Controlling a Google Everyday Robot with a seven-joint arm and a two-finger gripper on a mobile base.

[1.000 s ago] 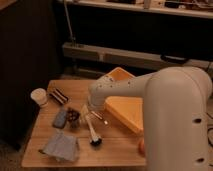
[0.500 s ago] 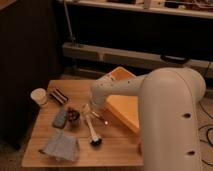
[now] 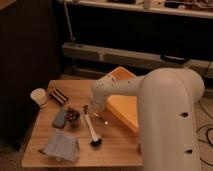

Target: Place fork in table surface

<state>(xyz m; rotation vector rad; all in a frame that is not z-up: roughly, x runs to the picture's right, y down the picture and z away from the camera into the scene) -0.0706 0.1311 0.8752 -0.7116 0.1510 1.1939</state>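
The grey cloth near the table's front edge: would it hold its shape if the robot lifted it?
Probably not: the cloth lies rumpled with uneven edges, so it would likely droop. It looks thin, so probably light, and might bunch if pushed. The gripper is away from it, low over the table beside the yellow bin.

Likely a lab: cluttered equipment shelf [image 3: 150,9].

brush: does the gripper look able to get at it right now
Likely yes: the gripper hangs low over the table beside the brush handle, with nothing visible between them.
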